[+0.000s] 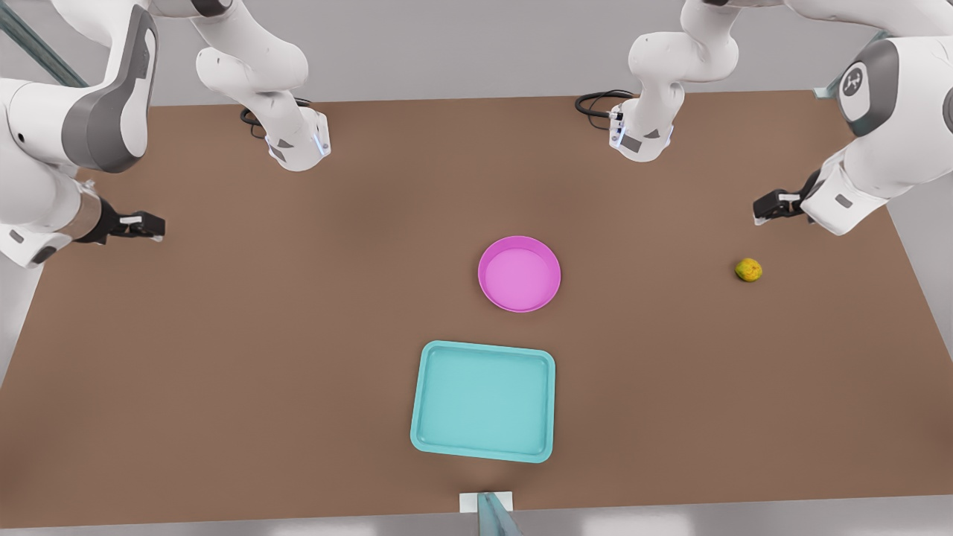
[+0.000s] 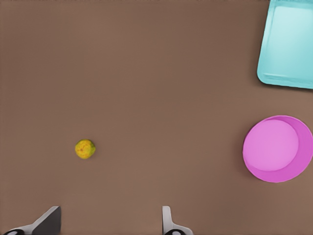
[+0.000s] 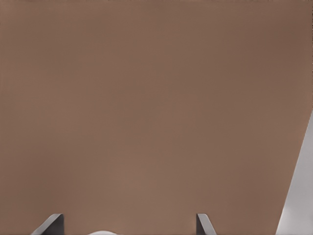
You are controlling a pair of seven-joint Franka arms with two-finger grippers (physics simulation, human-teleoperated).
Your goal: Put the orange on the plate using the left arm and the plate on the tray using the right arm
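Note:
The small yellow-orange orange point(image 1: 748, 269) point(image 2: 85, 149) lies alone on the brown table near the front view's right. The pink plate point(image 1: 519, 273) point(image 2: 278, 148) sits mid-table and holds nothing. Just in front of it lies the turquoise tray point(image 1: 484, 400) point(image 2: 291, 44), a small gap apart. My left gripper point(image 1: 770, 206) point(image 2: 108, 220) hovers open at the front view's right, a short way behind the orange and above the table. At the front view's far left my right gripper point(image 1: 145, 225) point(image 3: 128, 224) hangs open over bare table, far from the plate.
The brown table point(image 1: 223, 335) spreads wide around the three items. Both arm bases point(image 1: 298, 145) point(image 1: 640, 134) stand at the far edge with black cables. A small white bracket point(image 1: 486, 502) sits at the near edge. The table's side edge lies beyond the orange.

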